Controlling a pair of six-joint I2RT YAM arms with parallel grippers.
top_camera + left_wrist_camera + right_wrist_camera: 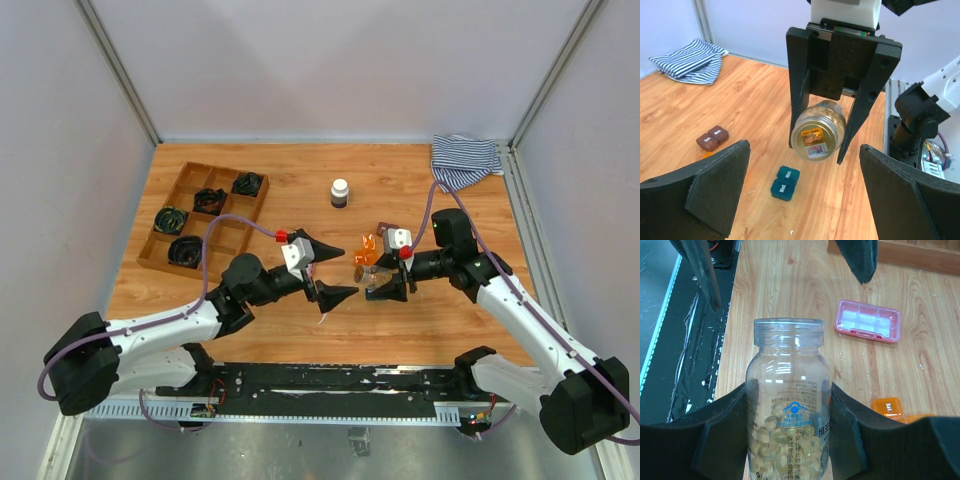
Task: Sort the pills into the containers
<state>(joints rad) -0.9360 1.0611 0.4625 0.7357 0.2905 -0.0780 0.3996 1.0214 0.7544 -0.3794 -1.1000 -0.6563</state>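
Note:
My right gripper is shut on a clear pill bottle holding yellow softgels, and carries it above the table; its neck points toward my left gripper. The bottle's gold-coloured end faces the left wrist camera. My left gripper is open and empty, just left of the bottle. A teal case and a brown case lie shut on the wood. A longer pink case lies shut beyond the bottle. An orange case lies to the bottle's right and also shows in the top view.
A wooden compartment tray with black coils stands at the back left. A small dark bottle with a white cap stands at mid-back. A striped cloth lies in the back right corner. Grey walls enclose the table.

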